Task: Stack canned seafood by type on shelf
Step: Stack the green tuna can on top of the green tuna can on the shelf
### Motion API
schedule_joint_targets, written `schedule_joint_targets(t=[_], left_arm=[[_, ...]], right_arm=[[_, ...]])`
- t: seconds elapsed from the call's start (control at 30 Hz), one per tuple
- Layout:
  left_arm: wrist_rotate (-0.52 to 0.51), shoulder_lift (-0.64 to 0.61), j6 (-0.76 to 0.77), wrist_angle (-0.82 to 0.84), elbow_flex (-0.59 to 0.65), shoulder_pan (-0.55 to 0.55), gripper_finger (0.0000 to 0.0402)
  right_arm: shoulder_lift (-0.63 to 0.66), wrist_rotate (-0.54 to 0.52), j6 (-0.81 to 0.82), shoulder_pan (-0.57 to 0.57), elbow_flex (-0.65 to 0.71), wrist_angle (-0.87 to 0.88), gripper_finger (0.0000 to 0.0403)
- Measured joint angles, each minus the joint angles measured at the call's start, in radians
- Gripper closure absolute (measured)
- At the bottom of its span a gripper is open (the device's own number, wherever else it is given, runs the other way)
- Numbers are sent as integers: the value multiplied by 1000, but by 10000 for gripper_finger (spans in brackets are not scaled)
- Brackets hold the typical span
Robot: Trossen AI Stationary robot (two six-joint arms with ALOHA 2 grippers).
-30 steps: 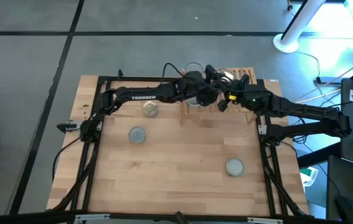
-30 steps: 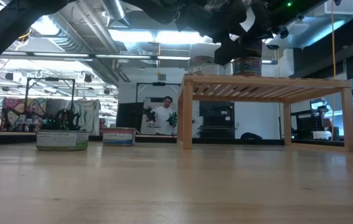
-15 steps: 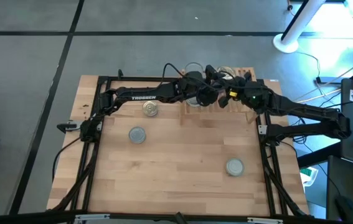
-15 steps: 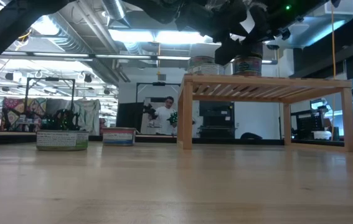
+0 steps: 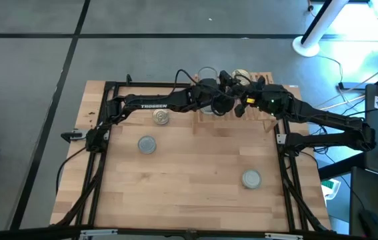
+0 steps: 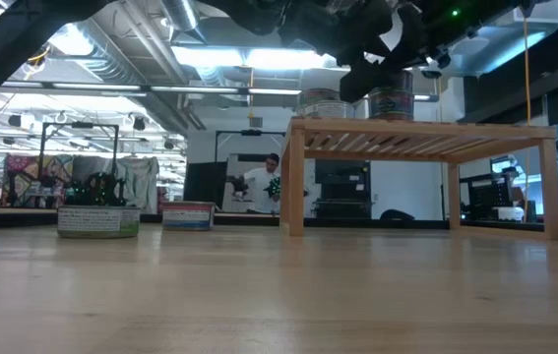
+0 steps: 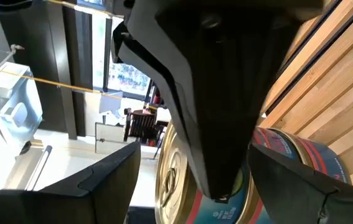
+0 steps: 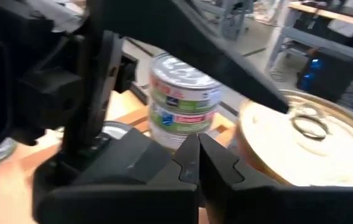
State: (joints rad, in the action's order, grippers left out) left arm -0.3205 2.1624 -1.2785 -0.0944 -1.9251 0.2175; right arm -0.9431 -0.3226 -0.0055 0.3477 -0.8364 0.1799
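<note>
The low view and both wrist views showed the cans (image 6: 391,103) stacked atop the shelf (image 6: 421,137); overhead, both arms hid them. The left gripper (image 5: 225,101) reached there with jaws wide around a gold-topped can (image 7: 182,177). The right gripper (image 5: 241,107) hovered beside, jaws closed, empty. Three cans (image 5: 147,144) lay on the worktop (image 5: 195,173).

A lab or workshop: exposed ceiling ducts (image 6: 111,59), strip lights (image 6: 259,59), equipment benches (image 6: 82,192), a person (image 6: 259,184) behind.

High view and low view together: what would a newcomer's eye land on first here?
Both dark arms bunch together over the shelf at the table's far edge, the left gripper wide around a gold-topped can there, the right gripper shut beside it. Three loose cans sit scattered on the table.
</note>
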Motion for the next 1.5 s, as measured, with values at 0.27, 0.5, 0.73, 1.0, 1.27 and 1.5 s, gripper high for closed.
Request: schedule_joint_targets(t=[0.27,0.5,0.73,1.0,1.27,1.5], left_arm=[[-126,0,-27,0,0,-52,107],[-232,-2,-55,-3,0,-114,107],[-417,-2,2,46,0,-183,108],[-762,-10,193,441,0,-203,108],[-696,-165,626,728,1,-276,108],[-646,-341,969,969,0,-334,108]], right_arm=[[65,83,10,-1,0,9,397],[159,200,53,-1,0,40,397],[174,424,54,-1,0,94,397],[178,592,54,-2,0,103,397],[180,595,54,-1,0,111,397],[180,588,53,-1,0,112,397]])
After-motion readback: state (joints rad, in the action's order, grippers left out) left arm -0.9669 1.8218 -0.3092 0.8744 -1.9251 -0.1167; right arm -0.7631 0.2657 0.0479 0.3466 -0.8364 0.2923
